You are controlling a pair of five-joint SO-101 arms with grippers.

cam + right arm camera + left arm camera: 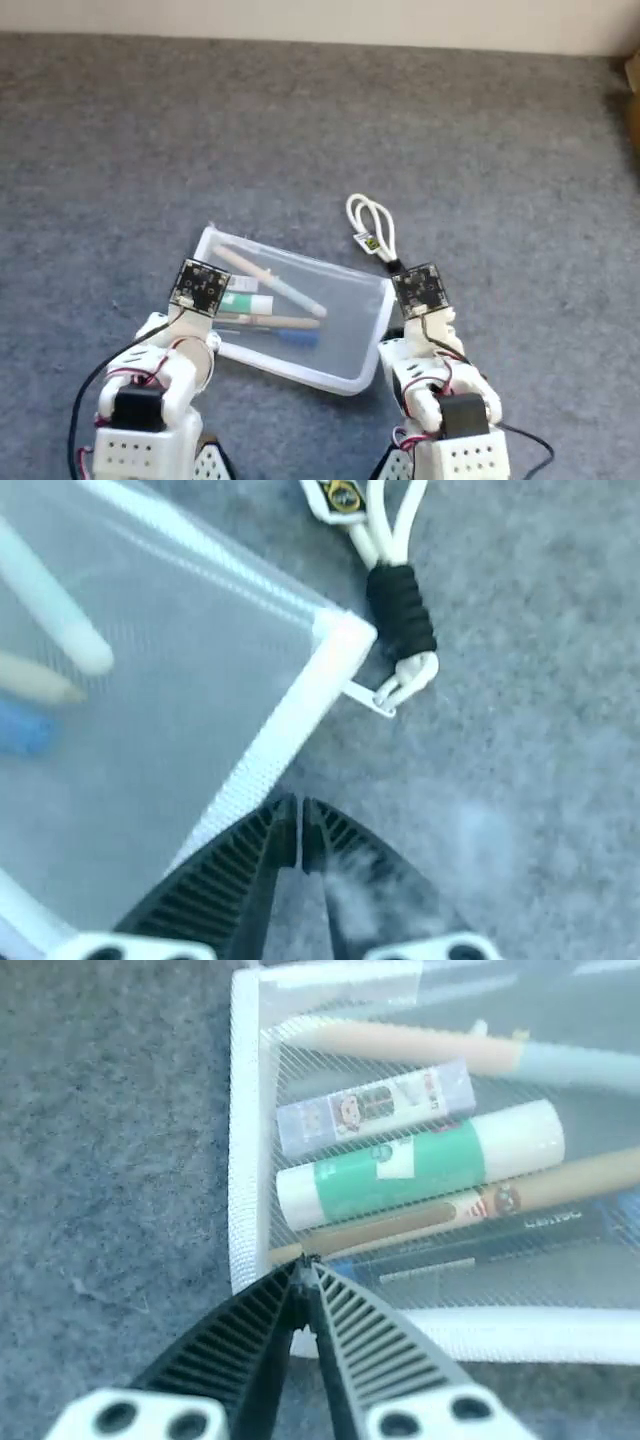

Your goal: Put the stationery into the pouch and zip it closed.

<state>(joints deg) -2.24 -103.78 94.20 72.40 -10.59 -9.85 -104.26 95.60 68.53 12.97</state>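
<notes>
At table centre the pouch (340, 345) lies flat, stationery (270, 300) inside. Left gripper (303, 1272) at its 9 o'clock edge and right gripper (300, 815) at 3 o'clock both sit pinched together, empty. Tugging the pull cord (372, 228) (1 o'clock, slack) unpinned could drag the pouch.

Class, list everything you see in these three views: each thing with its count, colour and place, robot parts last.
pouch: one, clear mesh with white edging, flat between the two arms
glue stick: one, green and white, inside the pouch
eraser: one, lilac sleeve, inside, beside the glue stick
beige pen: one, pale blue cap, inside
brown pencil: one, inside, beside the glue stick
dark pen: one, blue-black, inside
cord: one, white loop with black wrap, at the pouch's corner
surface: grey, carpet-like, under everything
left gripper: black, shut, at the pouch's glue-stick end
right gripper: black, shut, by the pouch's edge near the cord
</notes>
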